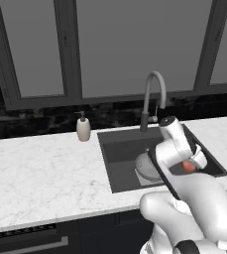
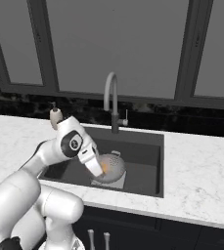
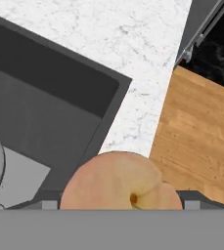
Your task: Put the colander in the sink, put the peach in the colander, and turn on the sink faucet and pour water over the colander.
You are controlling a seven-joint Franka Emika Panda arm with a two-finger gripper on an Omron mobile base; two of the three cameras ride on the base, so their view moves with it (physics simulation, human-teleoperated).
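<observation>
My gripper point(image 2: 100, 168) has its jaws spread wide and clamped on the peach point(image 3: 119, 180). In the hand view the fruit sits right up against the camera, pale orange with its stem dimple turned toward me. In the left base view I catch a sliver of orange-red at the hand, and in the right base view an orange patch at the finger end.

Beyond the peach is the sink point(image 1: 116, 149), a dark recessed basin, and the colander point(image 2: 112, 167) already rests on its floor, over the lighter square at the bottom. From the right base view the peach looks to be over or just beside the colander's near rim; I cannot tell whether it is truly above the bowl.

That is my main worry. If I let go while the fruit is off to the side, it could strike the rim and roll onto the basin floor, or tip the shallow bowl. The grip on a round fruit could also slip.

The arm reaches forward from the base, elbow high, with the forearm angled down into the basin and the hand tilted, so the hand view shows counter point(image 3: 133, 58) and wooden floor point(image 3: 201, 136) at a slant. The faucet point(image 1: 152, 96) stands behind the basin, well clear of the hand, its spout arching forward.
</observation>
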